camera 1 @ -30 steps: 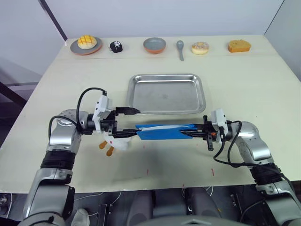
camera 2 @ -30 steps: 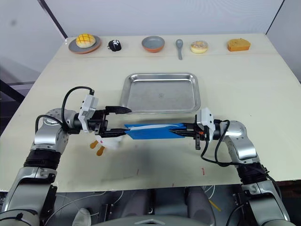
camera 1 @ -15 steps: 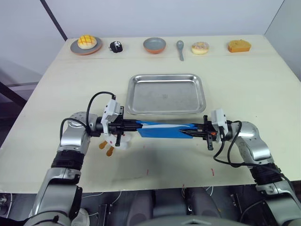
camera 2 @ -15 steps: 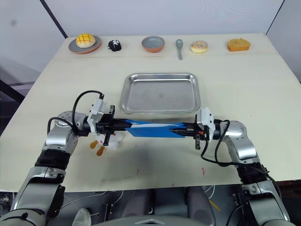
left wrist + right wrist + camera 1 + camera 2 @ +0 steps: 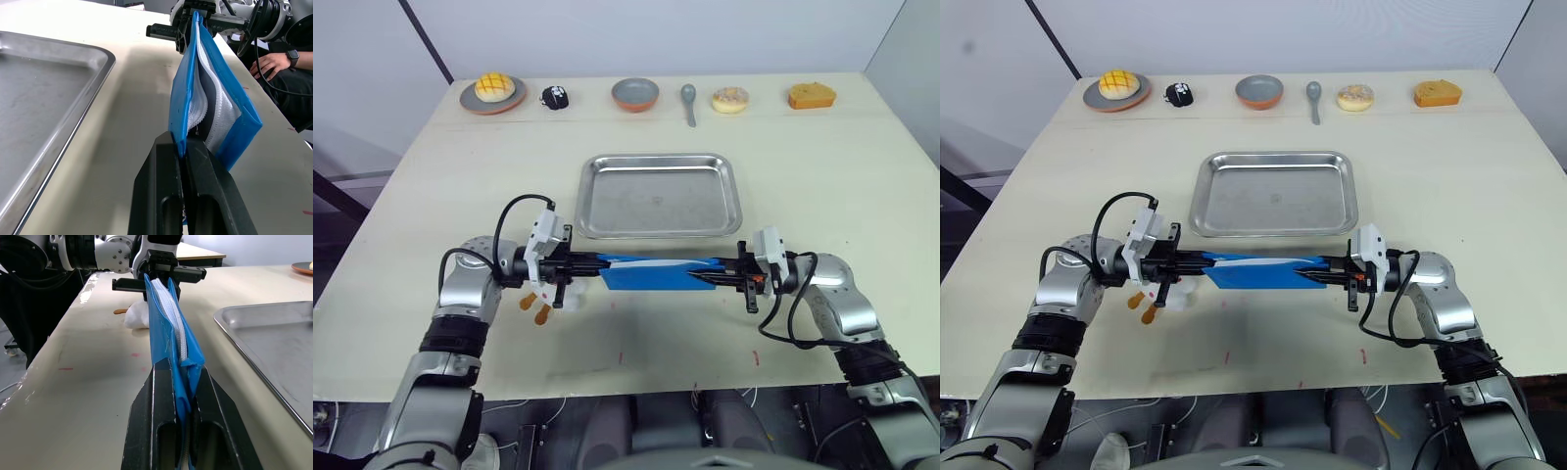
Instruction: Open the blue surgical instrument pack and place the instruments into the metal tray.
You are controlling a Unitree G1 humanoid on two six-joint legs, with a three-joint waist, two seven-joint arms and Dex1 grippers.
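The blue surgical instrument pack point(image 5: 656, 273) hangs on edge just above the table, close in front of the metal tray point(image 5: 656, 231). My left gripper point(image 5: 597, 264) is shut on the pack's left end, and my right gripper point(image 5: 713, 275) is shut on its right end. In the left wrist view the fingertips point(image 5: 171, 147) pinch one blue layer of the pack point(image 5: 195, 98), whose white lining shows between the layers. In the right wrist view the pack point(image 5: 168, 328) runs from my right gripper point(image 5: 183, 369) to the other gripper. The instruments are hidden inside the pack. The tray holds nothing.
A white glove-like lump with orange bits point(image 5: 548, 299) lies under my left gripper. Along the far edge stand a plate with a yellow bun point(image 5: 492, 91), a small black object point(image 5: 554, 96), a bowl point(image 5: 635, 94), a spoon point(image 5: 689, 101), a donut point(image 5: 729, 99) and an orange wedge point(image 5: 812, 95). A person's hand point(image 5: 274, 61) rests beyond the table.
My left gripper, open a second ago, moved right to the pack's left end and closed on it. The right gripper kept its grip and stayed in place.
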